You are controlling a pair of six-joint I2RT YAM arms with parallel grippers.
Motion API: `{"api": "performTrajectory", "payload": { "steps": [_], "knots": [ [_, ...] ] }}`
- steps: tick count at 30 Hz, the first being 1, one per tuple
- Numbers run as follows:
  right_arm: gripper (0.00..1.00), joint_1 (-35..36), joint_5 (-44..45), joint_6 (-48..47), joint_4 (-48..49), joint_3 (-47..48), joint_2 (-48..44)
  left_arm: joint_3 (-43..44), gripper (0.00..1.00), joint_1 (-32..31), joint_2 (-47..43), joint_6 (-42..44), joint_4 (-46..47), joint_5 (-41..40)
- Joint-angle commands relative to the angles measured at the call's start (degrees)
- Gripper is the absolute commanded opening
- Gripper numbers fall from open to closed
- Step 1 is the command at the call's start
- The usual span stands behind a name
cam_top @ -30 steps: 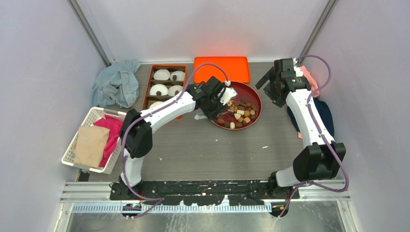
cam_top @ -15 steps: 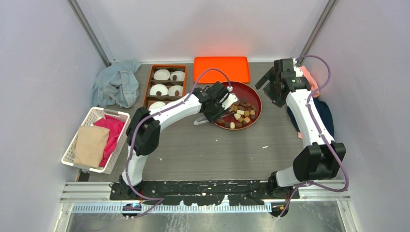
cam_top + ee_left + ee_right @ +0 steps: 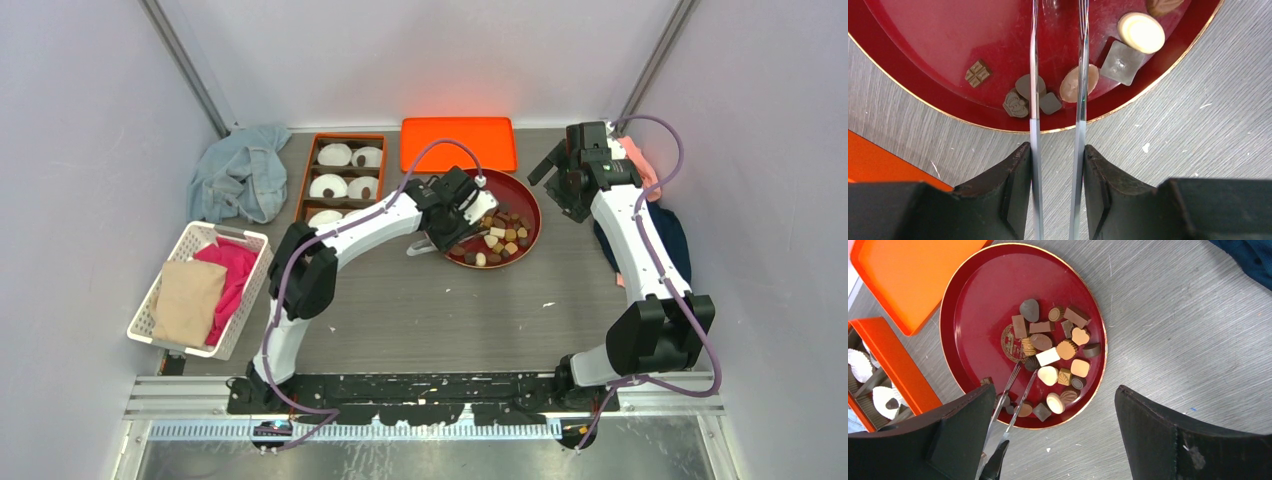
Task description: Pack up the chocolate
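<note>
Several chocolates (image 3: 497,235) in brown, tan and cream lie in the right half of a red round plate (image 3: 527,196). My left gripper (image 3: 446,232) is at the plate's near left edge, shut on metal tongs (image 3: 1034,100). The tong blades reach over the plate and straddle small brown pieces, beside an oval tan chocolate (image 3: 1071,86); a dark chocolate is between the blades' tips. My right gripper (image 3: 558,188) hangs open and empty above the table, just right of the plate. The right wrist view shows the chocolates (image 3: 1058,347), the plate (image 3: 978,300) and the tongs (image 3: 1018,400).
An orange box (image 3: 340,175) with white fluted paper cups stands left of the plate. An orange lid (image 3: 458,142) lies behind it. A white basket (image 3: 190,290) of cloths is at the left, a blue cloth (image 3: 240,175) at the back left, and dark cloths (image 3: 670,230) at the right.
My left arm has reached lower, carrying the tongs over the plate's near left part. The right arm has not moved.
</note>
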Motion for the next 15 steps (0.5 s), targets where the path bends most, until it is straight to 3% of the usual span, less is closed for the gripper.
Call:
{"api": "performTrajectory", "payload": {
  "steps": [1, 11, 15],
  "knots": [
    [0.94, -0.1, 0.2, -0.1, 1.4, 0.5, -2.0, 3.5, 0.40, -0.7, 0.4, 0.8, 0.1, 0.7],
    [0.94, -0.1, 0.2, -0.3, 1.2, 0.5, -2.1, 5.8, 0.40, -1.0, 2.5, 0.5, -0.6, 0.0],
    [0.94, -0.1, 0.2, -0.3, 1.2, 0.5, -2.1, 5.8, 0.35, -1.0, 2.5, 0.5, -0.6, 0.0]
  ]
}}
